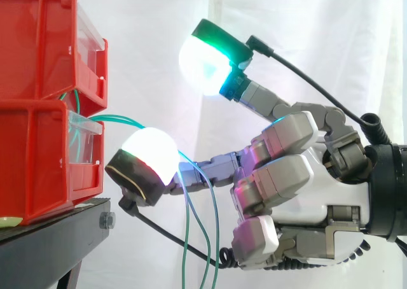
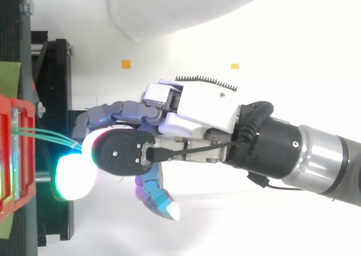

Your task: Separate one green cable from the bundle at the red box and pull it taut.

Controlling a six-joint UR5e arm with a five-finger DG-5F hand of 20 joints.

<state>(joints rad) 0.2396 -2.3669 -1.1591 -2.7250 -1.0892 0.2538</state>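
Nearest, the hand, in from the right: spread wide, fairly straight, clasping nothing. One long reach toward the lower box ending in the low pad, glowing white. Another held high, ending in the top pad, green and white, well above the first. Between those two, a wide gap facing left. Next out, the cables: thin and green, leaving the front of the lower box, arching rightward over the low pad, then dropping down past the stand's right edge. Possibly brushing the low finger on the way down, though hard to tell touching from merely crossing in the side view. From above, the same cables fanning from the box front toward the pads, long axis running box to hand, so roughly in line with the reach and not across it. Judging from that: a need to shift sideways into the bundle, or turn the wrist, to get a single strand between low pad and top pad, then pinch and draw back rightward, away from the box, for tautness. Farther left, the lower box sitting by the right edge of the stand, with the upper box stacked on it. Behind all, the curtain.
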